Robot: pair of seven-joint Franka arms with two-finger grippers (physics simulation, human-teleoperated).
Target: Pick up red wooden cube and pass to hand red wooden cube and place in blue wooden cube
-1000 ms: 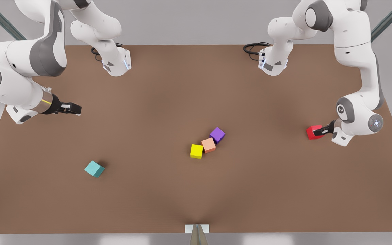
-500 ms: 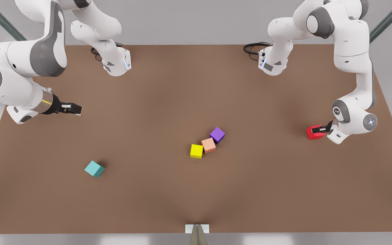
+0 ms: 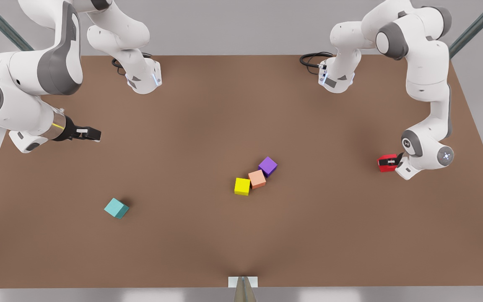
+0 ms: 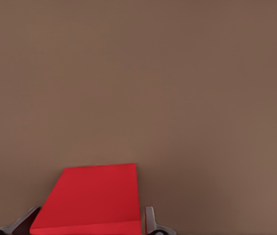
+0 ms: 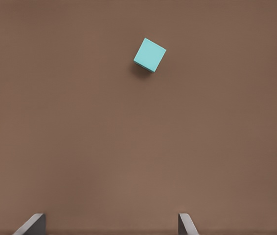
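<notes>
The red wooden cube (image 3: 386,163) rests on the brown table (image 3: 208,126) at the front view's right. My left gripper (image 3: 393,161) has come down over it. In the left wrist view the red wooden cube (image 4: 92,198) sits between the two dark fingers (image 4: 150,223), which are still open around it. The blue wooden cube (image 3: 116,208), teal in colour, lies on the table at the front view's lower left, and the right wrist view shows the blue wooden cube (image 5: 150,55) too. My right gripper (image 3: 90,134) hovers open above the table's left side, well back from that cube.
A yellow cube (image 3: 242,186), a salmon-orange cube (image 3: 257,179) and a purple cube (image 3: 268,166) sit touching in a diagonal row at the table's middle. Both arm bases (image 3: 143,79) stand at the far edge with black cables beside them.
The left arm folded down and inward, bringing its gripper lower over the red cube, which kept its place on the table. The right arm barely moved.
</notes>
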